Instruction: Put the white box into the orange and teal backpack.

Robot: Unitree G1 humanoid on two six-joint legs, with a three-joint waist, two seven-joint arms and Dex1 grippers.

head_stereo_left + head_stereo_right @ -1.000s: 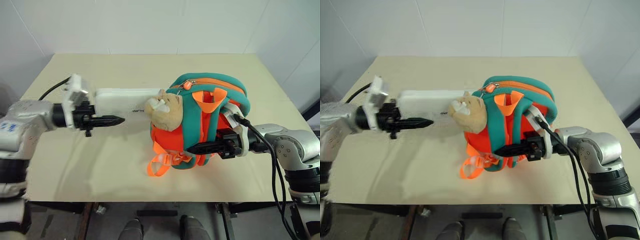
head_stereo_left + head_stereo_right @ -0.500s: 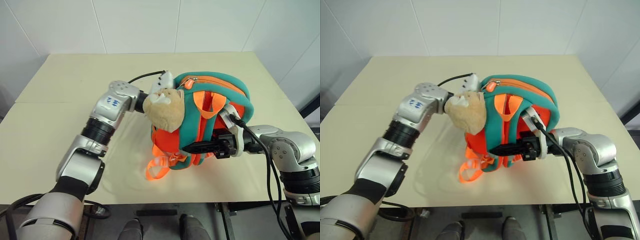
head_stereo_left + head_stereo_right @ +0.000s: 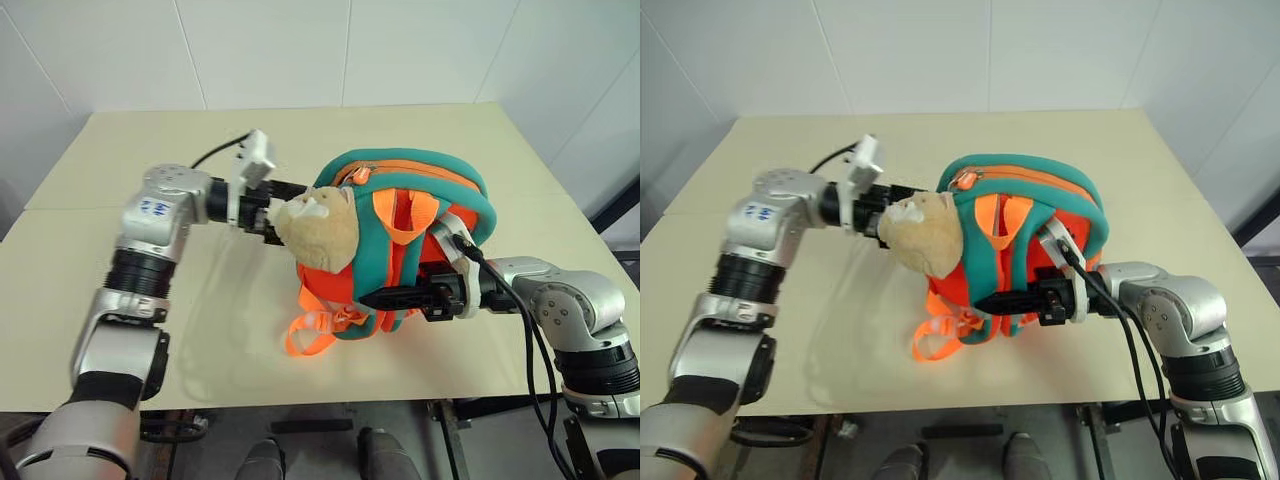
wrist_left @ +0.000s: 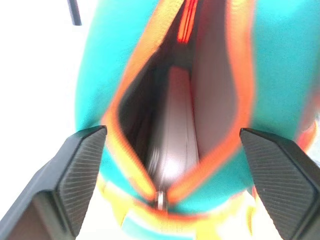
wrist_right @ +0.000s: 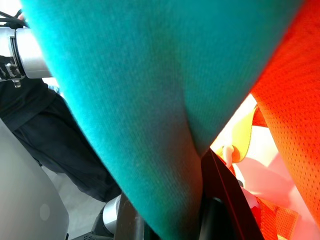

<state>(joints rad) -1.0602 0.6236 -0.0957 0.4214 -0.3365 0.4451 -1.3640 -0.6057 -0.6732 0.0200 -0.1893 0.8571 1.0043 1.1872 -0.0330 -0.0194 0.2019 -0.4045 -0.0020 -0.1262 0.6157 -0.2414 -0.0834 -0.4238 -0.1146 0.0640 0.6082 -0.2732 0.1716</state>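
The orange and teal backpack (image 3: 420, 215) stands at the middle of the table with a tan plush head (image 3: 318, 230) on its left side. My left gripper (image 3: 283, 193) is just behind that head, at the backpack's zip opening, with its fingers (image 4: 82, 170) open wide. In the left wrist view the white box (image 4: 172, 135) sits inside the opening (image 4: 125, 120), apart from both fingers. My right gripper (image 3: 372, 297) is shut on a teal strap (image 5: 150, 100) at the backpack's front right.
The beige table (image 3: 200, 330) has open room to the left and in front of the backpack. An orange webbing loop (image 3: 300, 340) lies on it near the front. White walls stand close behind the table's far edge.
The box was held above the table in my left gripper; the left arm then pushed it into the backpack, drew back a little and opened. The right gripper kept its hold.
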